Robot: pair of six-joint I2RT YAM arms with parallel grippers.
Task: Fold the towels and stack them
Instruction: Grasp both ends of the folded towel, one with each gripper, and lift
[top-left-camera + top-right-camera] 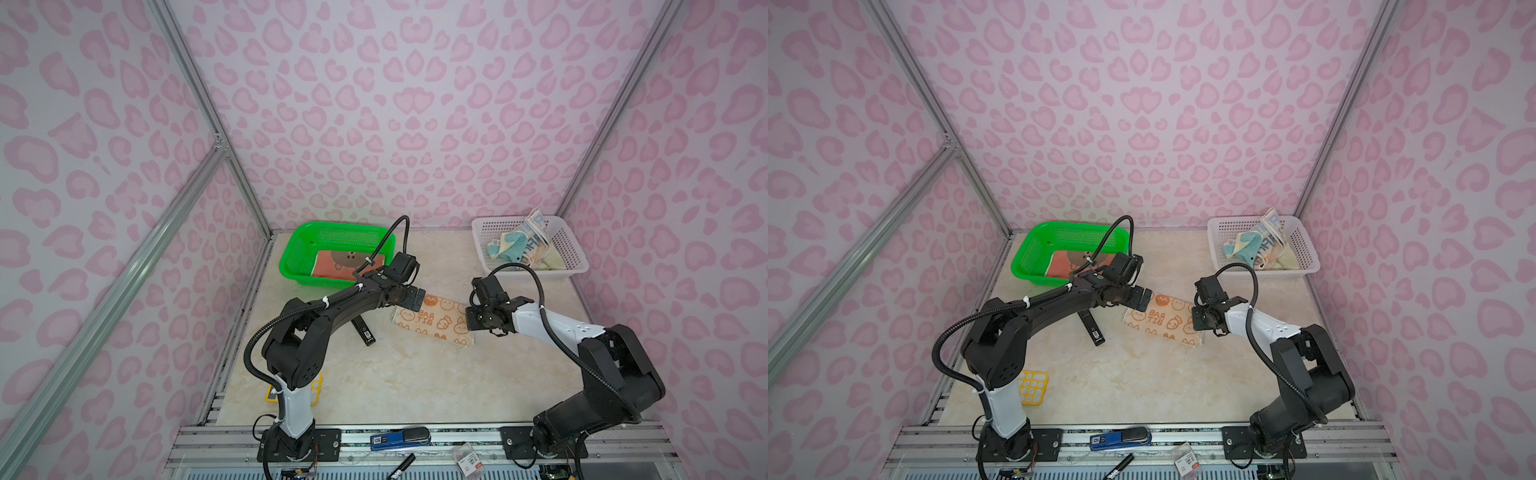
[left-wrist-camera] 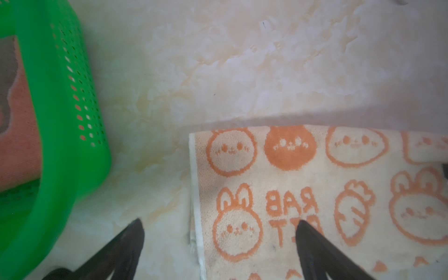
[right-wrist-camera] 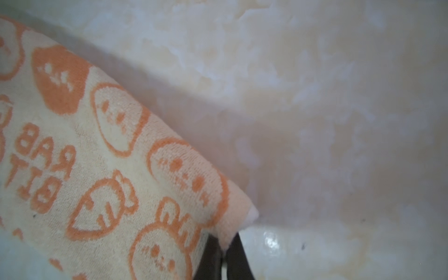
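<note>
Table, marbled cream, is carrying everything listed. Green basket, at the far left, is holding the rust-red towel, which is lying flat. White basket, at the far right, is holding the light blue towel and the cream lettered towel, both crumpled. Beige rabbit towel is lying on the table between my two arms. My left tool is standing wide open, straddling that towel's short edge. My right tool is pinching the opposite corner, closed on the cloth.
</note>
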